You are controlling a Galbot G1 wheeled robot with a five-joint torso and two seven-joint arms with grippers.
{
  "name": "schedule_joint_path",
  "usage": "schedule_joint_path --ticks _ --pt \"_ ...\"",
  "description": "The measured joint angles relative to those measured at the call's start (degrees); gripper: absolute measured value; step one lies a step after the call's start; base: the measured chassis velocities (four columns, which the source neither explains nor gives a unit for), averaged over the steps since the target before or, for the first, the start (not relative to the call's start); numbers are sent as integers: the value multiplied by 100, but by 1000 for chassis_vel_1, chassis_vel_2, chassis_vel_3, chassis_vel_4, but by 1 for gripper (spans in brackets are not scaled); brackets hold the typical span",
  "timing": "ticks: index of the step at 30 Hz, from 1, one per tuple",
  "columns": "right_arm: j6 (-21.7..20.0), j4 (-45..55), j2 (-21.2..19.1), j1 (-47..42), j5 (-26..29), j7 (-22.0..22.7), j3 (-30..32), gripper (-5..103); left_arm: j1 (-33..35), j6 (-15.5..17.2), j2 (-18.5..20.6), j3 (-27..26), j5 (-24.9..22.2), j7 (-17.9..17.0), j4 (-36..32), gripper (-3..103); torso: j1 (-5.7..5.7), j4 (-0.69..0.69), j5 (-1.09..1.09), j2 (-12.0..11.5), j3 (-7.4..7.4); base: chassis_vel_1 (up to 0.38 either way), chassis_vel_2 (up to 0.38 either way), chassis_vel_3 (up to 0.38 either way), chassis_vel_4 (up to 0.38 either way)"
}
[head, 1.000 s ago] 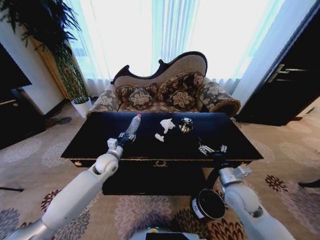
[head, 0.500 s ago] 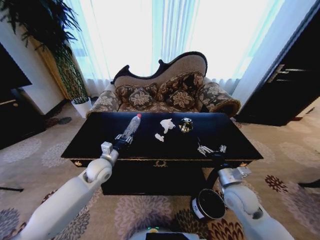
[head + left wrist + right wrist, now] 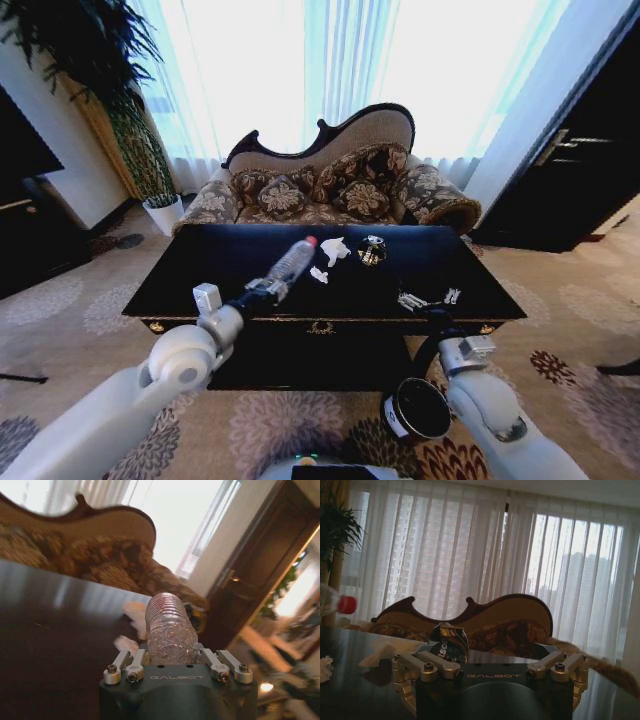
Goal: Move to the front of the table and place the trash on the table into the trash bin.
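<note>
Glossy black bench [image 3: 180, 275] spans mid-frame; black cylindrical trash bin [image 3: 416, 408] stands lower right. Left gripper [image 3: 262, 291] is clenched on a clear crumpled plastic bottle [image 3: 291, 263], centre-left. Right gripper [image 3: 431, 298] rests released. Step: carrying. Next: swing toward the bin.

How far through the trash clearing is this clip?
Robot is at the table. In hand: left pincer grips the clear bottle, lifted. Left: paper wad, small scrap and crushed can lie on the table. Right pincer open, empty, above the table.
</note>
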Motion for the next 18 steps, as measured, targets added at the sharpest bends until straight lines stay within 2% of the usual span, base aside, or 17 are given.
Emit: schedule_joint_path --ticks 1,3,4,5,6,7,10,11,12,14,17,18 --pt "48 0 0 -2 -190 -5 -3 100 -96 0 -42 35 -269 -51 -35 36 0 0 0 0 0 0 0 0 0" --pt "71 0 -1 -4 -262 -10 -4 100 -138 0 -59 50 -384 -76 -50 36 0 1 0 0 0 0 0 0 0" --pt "180 0 -1 -31 -567 -31 -7 100 -355 -5 -131 126 -875 -164 -114 36 0 1 -1 0 0 0 0 0 0" --pt "281 0 -1 -52 -762 -40 -8 100 -499 -17 -175 174 -1119 -223 -146 36 0 0 0 0 0 0 0 0 0" --pt "401 -10 1 -69 -933 -46 -10 100 -652 -46 -237 239 -1358 -305 -170 36 0 0 0 0 0 0 0 0 0" --pt "401 -10 1 -69 -933 -46 -10 100 -652 -46 -237 239 -1358 -305 -170 36 0 0 0 0 0 0 0 0 0" --pt "715 -60 26 -94 -1454 -46 -6 100 -1054 -206 -539 446 -2011 -722 -222 36 0 -1 1 0 0 0 0 0 0" --pt "836 -87 38 -93 -1696 -43 4 100 -1134 -250 -644 520 -2115 -825 -230 36 0 -1 1 0 0 0 0 0 0" --pt "836 -87 38 -93 -1696 -43 4 100 -1134 -250 -644 520 -2115 -825 -230 36 0 -1 1 0 0 0 0 0 0" --pt "1127 -142 60 -79 -2296 -38 35 100 -1242 -335 -851 705 -2236 -978 -249 36 0 0 1 0 0 0 0 0 0" --pt "1378 -176 92 -50 -2905 -26 59 100 -1269 -356 -1051 918 -2262 -1031 -265 36 1 0 0 0 1 0 0 0 0" --pt "1378 -176 92 -50 -2905 -26 59 100 -1269 -356 -1051 918 -2262 -1031 -265 36 1 0 0 0 1 0 0 0 0"
